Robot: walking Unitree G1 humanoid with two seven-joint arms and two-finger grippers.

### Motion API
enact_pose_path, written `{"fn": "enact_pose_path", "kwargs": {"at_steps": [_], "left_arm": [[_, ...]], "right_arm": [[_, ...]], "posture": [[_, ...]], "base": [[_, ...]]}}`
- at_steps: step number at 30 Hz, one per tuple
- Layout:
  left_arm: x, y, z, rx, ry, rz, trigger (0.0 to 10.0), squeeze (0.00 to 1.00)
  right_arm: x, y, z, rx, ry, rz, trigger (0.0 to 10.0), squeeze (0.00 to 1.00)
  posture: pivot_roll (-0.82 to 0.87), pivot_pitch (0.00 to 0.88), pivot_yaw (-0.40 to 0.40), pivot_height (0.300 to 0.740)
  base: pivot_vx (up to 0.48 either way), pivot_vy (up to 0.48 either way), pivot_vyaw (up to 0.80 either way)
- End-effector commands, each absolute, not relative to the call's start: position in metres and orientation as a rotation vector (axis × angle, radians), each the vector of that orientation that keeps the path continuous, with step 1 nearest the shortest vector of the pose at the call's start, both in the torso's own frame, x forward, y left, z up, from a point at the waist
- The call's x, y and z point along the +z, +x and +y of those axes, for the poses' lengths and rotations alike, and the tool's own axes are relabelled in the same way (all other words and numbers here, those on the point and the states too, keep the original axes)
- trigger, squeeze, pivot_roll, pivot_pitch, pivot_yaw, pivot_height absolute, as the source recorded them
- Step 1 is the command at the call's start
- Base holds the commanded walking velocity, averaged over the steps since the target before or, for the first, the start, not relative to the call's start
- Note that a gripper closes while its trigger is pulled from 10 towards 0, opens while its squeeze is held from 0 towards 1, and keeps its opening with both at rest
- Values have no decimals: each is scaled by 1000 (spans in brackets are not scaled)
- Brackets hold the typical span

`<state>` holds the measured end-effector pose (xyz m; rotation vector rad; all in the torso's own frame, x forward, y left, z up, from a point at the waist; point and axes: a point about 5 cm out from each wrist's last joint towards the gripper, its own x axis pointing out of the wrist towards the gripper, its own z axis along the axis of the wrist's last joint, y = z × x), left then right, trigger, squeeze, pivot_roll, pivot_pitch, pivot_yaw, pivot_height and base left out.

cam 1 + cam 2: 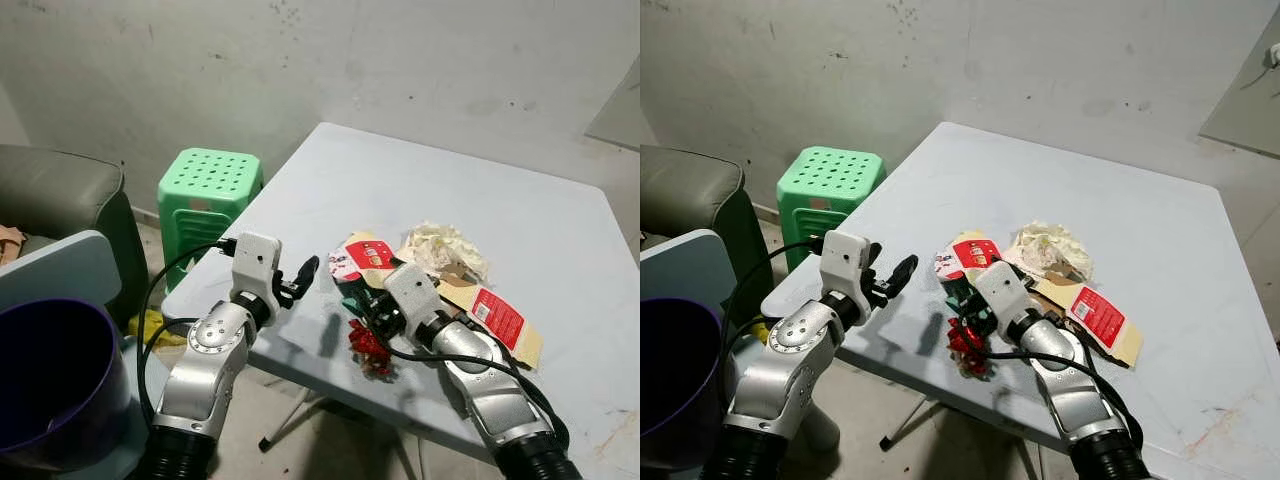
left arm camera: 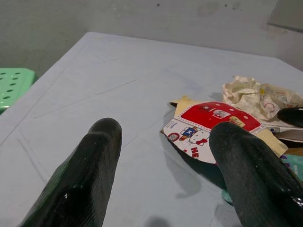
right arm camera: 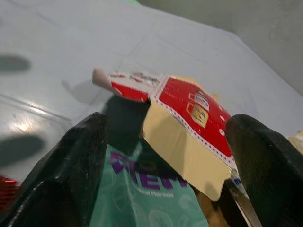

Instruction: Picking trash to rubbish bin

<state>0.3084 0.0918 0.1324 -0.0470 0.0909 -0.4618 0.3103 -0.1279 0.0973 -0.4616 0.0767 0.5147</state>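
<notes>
A heap of trash lies on the pale table (image 1: 420, 190): a red-and-white printed carton (image 1: 360, 258), crumpled paper (image 1: 445, 248), a tan carton with a red label (image 1: 497, 315), a teal wrapper (image 3: 151, 194) and a red crumpled wrapper (image 1: 368, 345) at the near edge. My right gripper (image 1: 374, 312) is low over the heap, open, its fingers on either side of the teal wrapper and the printed carton (image 3: 189, 109). My left gripper (image 1: 300, 278) is open above the table's near left edge, pointing at the printed carton (image 2: 208, 120). A purple bin (image 1: 50, 380) stands at lower left.
A green plastic stool (image 1: 208, 190) stands to the left of the table by the wall. A grey sofa (image 1: 60, 195) is at far left, and a pale blue panel (image 1: 55, 270) sits behind the bin. Bare floor lies under the table's near edge.
</notes>
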Motion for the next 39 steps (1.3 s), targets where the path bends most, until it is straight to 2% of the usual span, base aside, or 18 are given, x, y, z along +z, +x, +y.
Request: {"fn": "enact_pose_path", "kwargs": {"at_steps": [1, 12, 13, 14, 15, 16, 17, 18, 39], "left_arm": [[142, 310, 87, -475, -50, 64, 10000, 0], [142, 310, 86, -468, -54, 68, 10000, 0], [142, 310, 87, -467, -56, 68, 10000, 0], [142, 310, 87, -467, -55, 68, 10000, 0], [142, 310, 87, -467, -55, 68, 10000, 0], [142, 310, 86, -466, -55, 69, 10000, 0], [142, 311, 86, -466, -55, 69, 10000, 0], [143, 311, 86, -465, -55, 69, 10000, 0], [144, 314, 88, -446, -65, 66, 10000, 0]], "right_arm": [[97, 315, -132, 485, -498, 92, 10000, 0], [94, 320, -136, 382, -525, 109, 10000, 0], [94, 321, -137, 366, -523, 110, 9373, 0], [94, 321, -137, 354, -519, 113, 7725, 0], [94, 321, -137, 354, -519, 113, 7725, 0], [93, 322, -138, 345, -514, 122, 4745, 0], [93, 322, -138, 344, -505, 124, 3255, 0], [96, 323, -139, 327, -509, 97, 0, 0], [92, 321, -140, 340, -518, 124, 0, 0]], "posture": [[-6, 0, -108, 740], [-8, 0, -107, 740], [-10, 0, -107, 740], [-10, 0, -105, 740], [-10, 0, -105, 740], [-10, 0, -106, 740], [-10, 0, -106, 740], [-10, 0, -105, 740], [-5, 0, -108, 740]], "base": [[0, 0, 0], [0, 0, 0], [0, 0, 0], [0, 0, 0], [0, 0, 0], [0, 0, 0], [0, 0, 0], [0, 0, 0], [0, 0, 0]]}}
